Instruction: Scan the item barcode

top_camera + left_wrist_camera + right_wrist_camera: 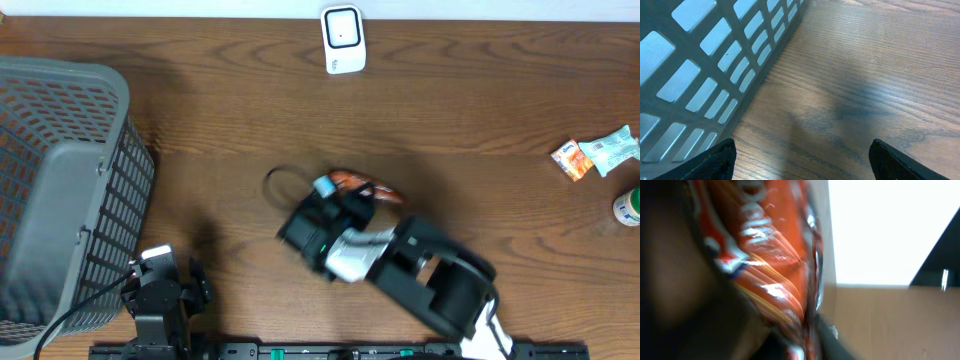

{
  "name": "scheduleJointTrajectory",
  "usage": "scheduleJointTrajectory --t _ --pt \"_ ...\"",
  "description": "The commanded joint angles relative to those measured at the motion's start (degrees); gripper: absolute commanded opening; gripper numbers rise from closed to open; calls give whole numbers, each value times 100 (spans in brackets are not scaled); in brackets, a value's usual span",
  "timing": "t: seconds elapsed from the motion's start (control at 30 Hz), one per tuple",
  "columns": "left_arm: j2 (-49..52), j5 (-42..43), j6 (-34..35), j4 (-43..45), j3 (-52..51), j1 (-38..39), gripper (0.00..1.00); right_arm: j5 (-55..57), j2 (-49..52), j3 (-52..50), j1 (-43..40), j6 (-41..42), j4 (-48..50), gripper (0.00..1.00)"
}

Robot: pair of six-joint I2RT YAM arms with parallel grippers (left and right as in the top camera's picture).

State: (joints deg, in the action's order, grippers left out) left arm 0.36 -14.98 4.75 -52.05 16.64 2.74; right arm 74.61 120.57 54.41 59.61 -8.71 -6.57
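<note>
**A:** Where's the item, and does the hand have it?

**B:** The orange packet (375, 186) sits right at the fingertips of the right gripper (340, 197). I can't tell whether it is lifted or resting on the table (480, 100). I can't tell either whether the jaws are clamped on it or parted, since the arm hides them from above and the wrist view is a blur of wrapper.

**A:** And the other hand?

**B:** The left gripper (800, 165) is spread wide with nothing between its fingers, just beside the basket (715, 60).

**A:** So how should the scan be done well?

**B:** The scanner (342, 40) stands well beyond the fingertips, at the table's far edge. I'd pinch the packet by one edge so that no finger covers the code. Then I'd carry it forward and turn its printed face square to the scanner window.

**A:** What does the packet look like?

**B:** It's glossy orange-red film with yellow streaks and bright glints (glare may spoil a read, so tilt it slightly). It looks soft and crinkly. No barcode shows.
</note>
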Motion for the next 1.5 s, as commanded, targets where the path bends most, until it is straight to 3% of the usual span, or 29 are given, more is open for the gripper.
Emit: scheduleJointTrajectory --t 0.0,0.1,0.13,0.17,0.5,0.87,1.1,1.13,1.17,1.2,1.23,1.27,1.47 --pt "-11 -52 46 -173 -57 20 85 125 -20 24 651 140 -17 52" --pt "-11 -55 46 -173 -57 20 85 -66 -20 24 1143 173 -50 90" --pt "-11 -55 46 -173 -57 20 85 -101 -20 24 1257 254 -50 98" --pt "-11 -52 46 -173 -57 20 85 -116 -20 24 1331 310 -50 99" --pt "-11 -52 46 -173 -57 20 85 -234 -439 503 1246 461 -284 99" --pt "-11 -52 46 -173 -57 17 85 -5399 -2046 1523 391 1746 -2835 99" --pt "-11 -52 46 -170 -57 20 85 -6004 -2323 1534 -24 2334 -3272 98" --pt "-11 -52 48 -173 -57 17 85 -6218 -2310 1532 -144 2369 -3272 90" --pt "-11 -52 48 -170 -57 17 85 -6555 -2273 1532 -321 2369 -3248 69" --pt "-11 -52 48 -173 -57 20 85 -6839 -2238 1532 -483 2371 -3230 36" --pt "-11 -55 46 -173 -57 20 85 -7084 -2208 1532 -636 2371 -3220 14" --pt "-11 -52 46 -173 -57 17 85 -7243 -2181 1532 -765 2400 -3200 1" --pt "-11 -52 48 -170 -57 20 85 -7313 -2144 1532 -1274 2702 -2647 1"
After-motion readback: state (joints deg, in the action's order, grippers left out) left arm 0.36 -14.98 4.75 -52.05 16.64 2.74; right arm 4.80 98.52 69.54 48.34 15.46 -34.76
